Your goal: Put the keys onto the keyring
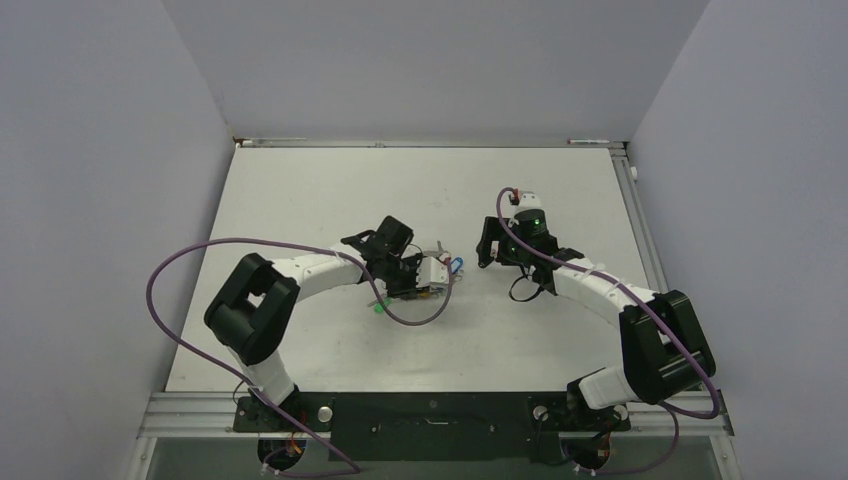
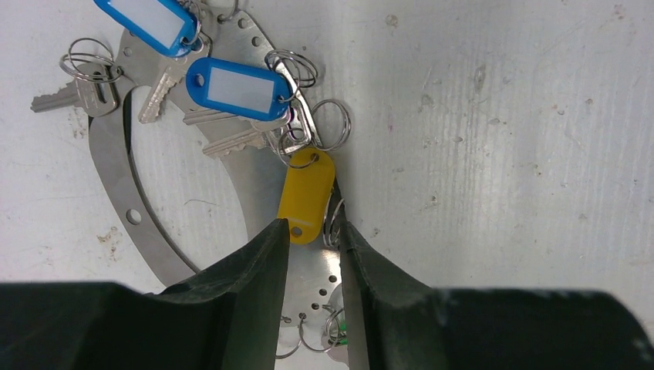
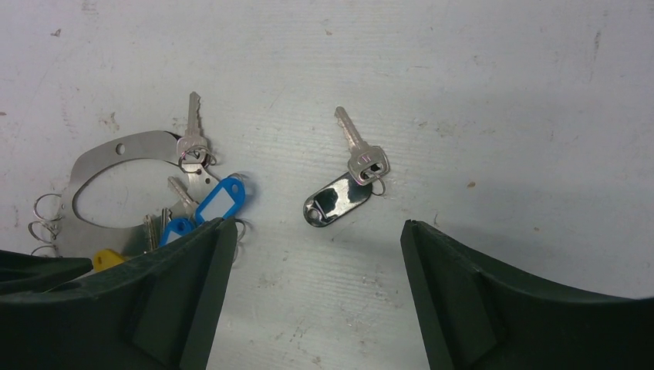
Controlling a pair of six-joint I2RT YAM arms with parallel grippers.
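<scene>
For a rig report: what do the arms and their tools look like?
The left arm and right arm have white links, black joints and a purple cable each. The right arm shows a green light. The left tool and right tool have dark wedge-shaped fingers.

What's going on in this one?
The left gripper has its fingers narrowly apart at the yellow key tag, which lies on the keyring, a flat metal loop with the blue-tagged keys clustered on it. Whether it grips anything is unclear. The right gripper hangs open above a black-tagged key lying alone on the table, apart from the ring.
</scene>
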